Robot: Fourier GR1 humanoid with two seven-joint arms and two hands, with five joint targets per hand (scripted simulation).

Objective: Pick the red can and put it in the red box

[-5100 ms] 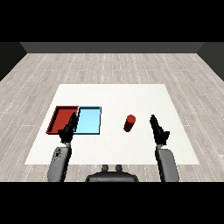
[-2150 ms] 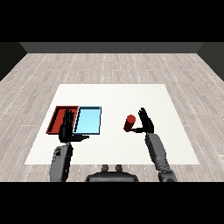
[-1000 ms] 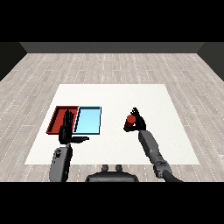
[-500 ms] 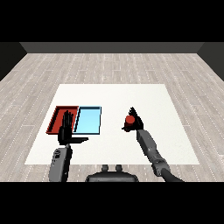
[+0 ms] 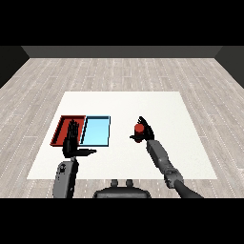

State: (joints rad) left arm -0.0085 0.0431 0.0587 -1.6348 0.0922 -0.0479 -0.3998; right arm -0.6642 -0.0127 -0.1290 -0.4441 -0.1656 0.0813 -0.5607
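You've got the right hand [image 5: 142,131] curled round the red can [image 5: 139,128], grasping it approx. mid-surface, well right of both trays. Can't tell if the can is off the white surface [image 5: 157,105] or touching it. Red tray [image 5: 62,127] sits at left w/ the light blue tray [image 5: 95,131] touching its right side. Your left hand [image 5: 72,140] has fingers straight, pointing fwd, thumb out to the right, holding nothing; it overlaps the red tray's near right corner in the view.
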